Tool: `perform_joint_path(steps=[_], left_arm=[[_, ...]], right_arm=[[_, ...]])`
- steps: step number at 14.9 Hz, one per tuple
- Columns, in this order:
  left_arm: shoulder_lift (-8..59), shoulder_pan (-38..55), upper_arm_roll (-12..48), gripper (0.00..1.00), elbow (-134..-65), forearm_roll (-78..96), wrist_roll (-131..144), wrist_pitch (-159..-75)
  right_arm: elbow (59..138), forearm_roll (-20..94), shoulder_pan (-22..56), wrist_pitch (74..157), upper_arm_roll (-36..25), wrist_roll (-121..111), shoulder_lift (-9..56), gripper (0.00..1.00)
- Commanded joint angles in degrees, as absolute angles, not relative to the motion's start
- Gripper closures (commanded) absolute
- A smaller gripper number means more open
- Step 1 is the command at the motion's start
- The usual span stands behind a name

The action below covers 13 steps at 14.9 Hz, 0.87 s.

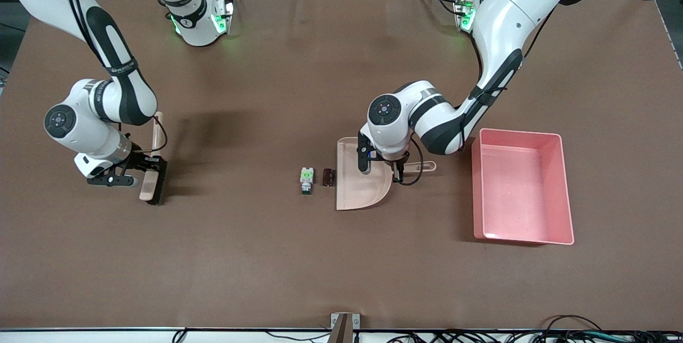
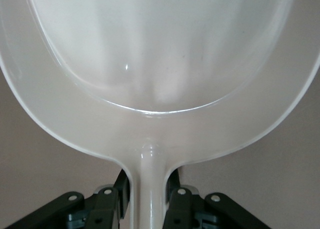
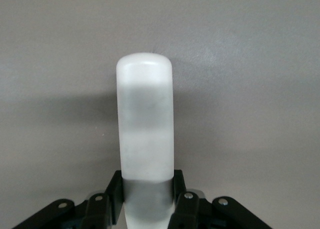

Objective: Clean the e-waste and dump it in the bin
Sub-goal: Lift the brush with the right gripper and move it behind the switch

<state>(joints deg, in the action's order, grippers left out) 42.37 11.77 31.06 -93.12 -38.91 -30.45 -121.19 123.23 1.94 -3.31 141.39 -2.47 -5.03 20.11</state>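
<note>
Front view: both tools gripped, left gripper (image 1: 397, 172) clamped on dustpan (image 1: 358, 183) handle, right gripper (image 1: 152, 164) on brush (image 1: 152, 172); e-waste (image 1: 316, 178) unswept, bin (image 1: 566, 193) empty

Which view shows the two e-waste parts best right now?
The front view: the green-topped part and maroon block lie beside the dustpan mouth. Neither wrist view shows them; they show only dustpan and brush handle.
</note>
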Motion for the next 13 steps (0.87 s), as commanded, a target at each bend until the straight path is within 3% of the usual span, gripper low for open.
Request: perform_joint_path(steps=[1, 3, 8, 13], left_arm=[[43.42, 12.48, 31.03, 0.83, -91.5, -40.08, -30.76, -120.5], [43.24, 13.62, 30.68, 0.92, -90.79, -39.99, -30.85, -119.89], [43.33, 15.73, 30.67, 0.93, -87.54, -41.22, -30.94, -111.99], [44.03, 15.82, 30.67, 0.95, -87.45, -42.63, -30.94, -111.8]], right_arm=[[115.25, 2.72, -3.08, 128.38, -1.67, -5.54, 19.86, 0.95], [111.46, 3.34, -0.98, 122.1, -1.67, -5.01, 19.86, 0.95], [111.27, 3.78, 1.93, 121.64, -1.23, -4.57, 19.69, 0.97], [111.36, 8.08, 6.32, 122.43, -1.32, -3.08, 19.78, 0.99]])
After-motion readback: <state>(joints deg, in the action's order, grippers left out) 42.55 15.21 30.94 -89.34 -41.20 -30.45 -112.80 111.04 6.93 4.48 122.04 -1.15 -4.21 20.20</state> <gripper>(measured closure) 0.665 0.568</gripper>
